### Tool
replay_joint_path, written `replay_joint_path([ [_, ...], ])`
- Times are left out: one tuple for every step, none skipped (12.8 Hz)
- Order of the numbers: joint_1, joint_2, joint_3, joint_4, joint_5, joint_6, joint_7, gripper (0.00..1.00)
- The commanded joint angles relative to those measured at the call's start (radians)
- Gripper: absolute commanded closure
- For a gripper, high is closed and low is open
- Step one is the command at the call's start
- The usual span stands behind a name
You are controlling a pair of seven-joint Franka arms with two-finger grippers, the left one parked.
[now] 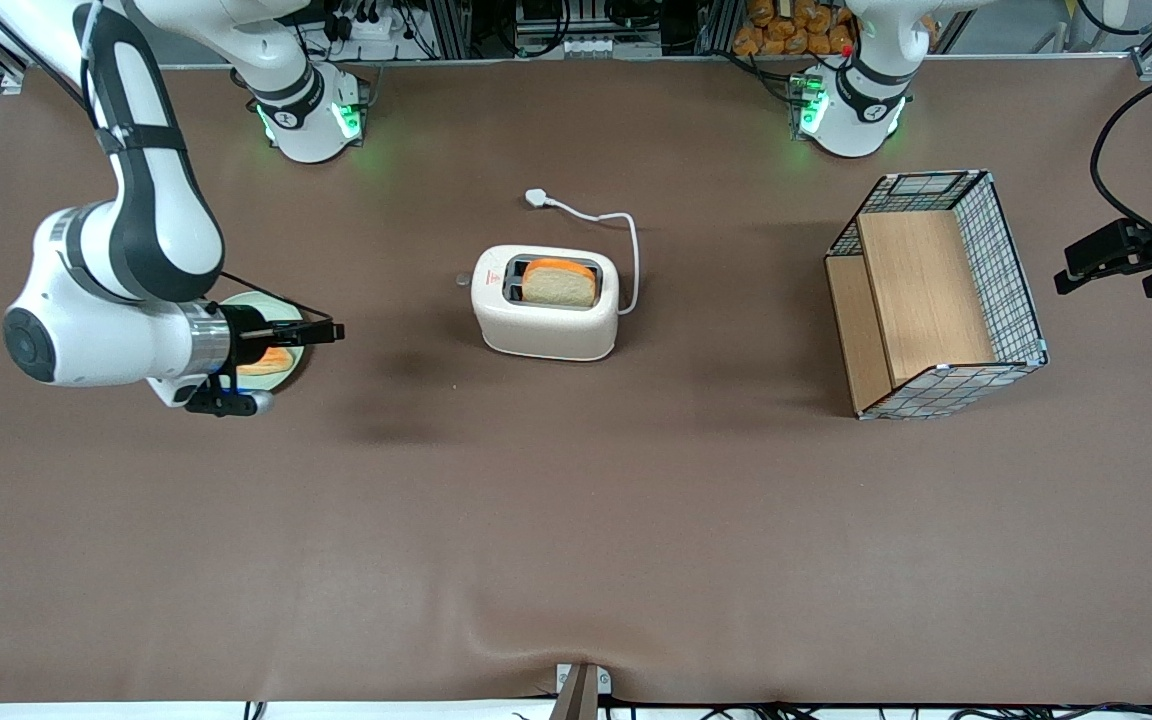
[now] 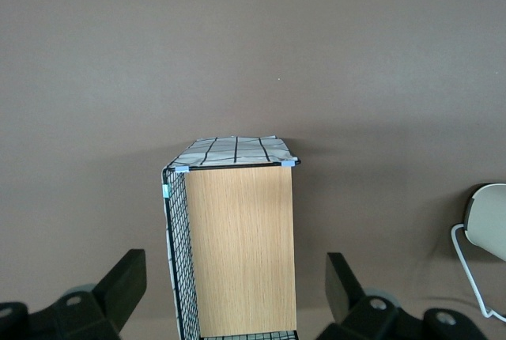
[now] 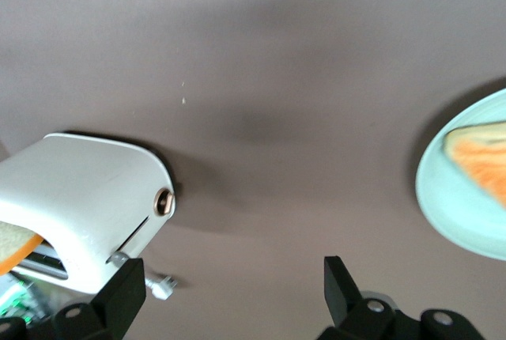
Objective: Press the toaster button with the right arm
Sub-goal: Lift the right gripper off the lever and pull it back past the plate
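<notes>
**Brown desk and its load**

The desk (image 1: 576,520) carries the toaster (image 1: 545,318) (bread in one slot) mid-surface, a pale plate (image 1: 276,372) under the pincer (image 1: 334,331), and a wire basket (image 1: 936,295) toward the parked arm's end.

Whole table (image 1: 576,520) is covered in a plain brown cloth, a bit rumpled along the edge nearest the front camera, with soft shadows on it. Along the table's farthest edge from that camera there's a metal frame rack (image 1: 576,25) stuffed with cables and gear, with green light glowing on the cloth just below it.
</notes>
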Motion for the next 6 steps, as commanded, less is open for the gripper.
replay_joint_path([
  [-0.011, -0.041, 0.016, 0.0, -0.094, 0.026, -0.009, 0.0],
  [-0.008, -0.056, 0.016, 0.0, -0.123, 0.03, -0.009, 0.0],
  [-0.013, -0.07, 0.016, 0.0, -0.155, 0.033, -0.015, 0.0],
  [-0.014, -0.085, 0.016, 0.0, -0.193, 0.036, -0.035, 0.0],
  [-0.019, -0.102, 0.014, -0.001, -0.226, 0.041, -0.056, 0.0],
  [-0.045, -0.12, 0.014, -0.003, -0.246, 0.043, -0.076, 0.0],
])
